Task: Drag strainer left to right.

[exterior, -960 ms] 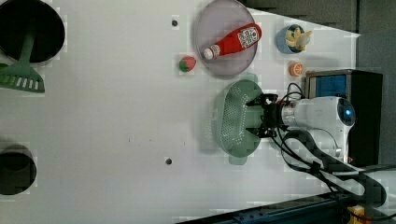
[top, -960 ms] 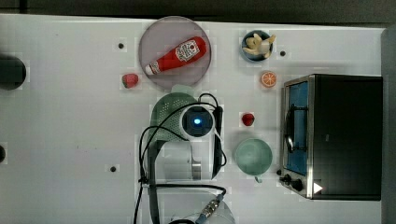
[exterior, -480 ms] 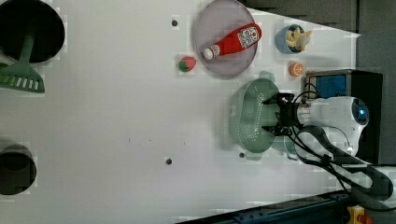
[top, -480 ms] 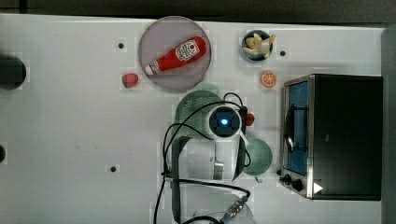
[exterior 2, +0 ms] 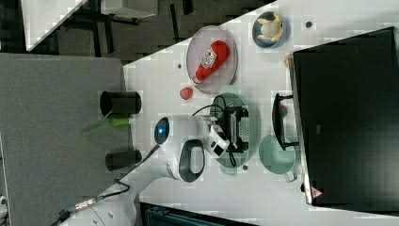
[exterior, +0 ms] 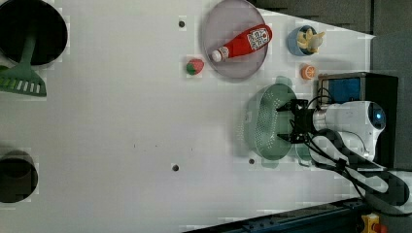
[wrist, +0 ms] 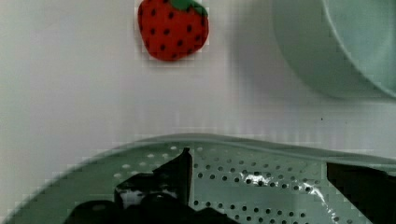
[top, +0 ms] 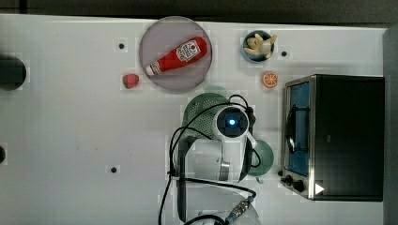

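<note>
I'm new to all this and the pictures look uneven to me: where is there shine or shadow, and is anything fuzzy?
In the wrist view, a bright glint sits on the strainer's holed floor, and the strawberry looks soft-edged; in the top view, the arm hides much of the strainer and a blue light glows on it; in the left view, a faint shadow edges the plate on the white table.

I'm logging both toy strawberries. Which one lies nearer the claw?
The strawberry between the strainer and the oven, right beside the claw. The other strawberry sits apart, out by the ketchup plate.
</note>
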You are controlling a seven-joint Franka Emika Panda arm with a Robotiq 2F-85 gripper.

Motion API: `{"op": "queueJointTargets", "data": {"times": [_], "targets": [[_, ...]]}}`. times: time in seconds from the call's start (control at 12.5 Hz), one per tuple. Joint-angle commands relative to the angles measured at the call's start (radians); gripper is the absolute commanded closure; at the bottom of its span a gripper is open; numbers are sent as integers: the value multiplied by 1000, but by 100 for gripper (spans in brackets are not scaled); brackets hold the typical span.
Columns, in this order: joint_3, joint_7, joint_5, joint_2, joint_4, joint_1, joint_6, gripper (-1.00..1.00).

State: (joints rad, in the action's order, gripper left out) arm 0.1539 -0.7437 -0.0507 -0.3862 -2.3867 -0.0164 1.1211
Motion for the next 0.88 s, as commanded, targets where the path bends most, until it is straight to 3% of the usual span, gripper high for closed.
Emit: {"op": "queueJointTargets", "data": {"times": [0.08,0.4,0.88], "targets": [[12,114,2,20,-1,4,23,-100],[-59,324,3,175,9,4,-90,-100],[-66,690,6,475,225,3,-618,-100]]}}
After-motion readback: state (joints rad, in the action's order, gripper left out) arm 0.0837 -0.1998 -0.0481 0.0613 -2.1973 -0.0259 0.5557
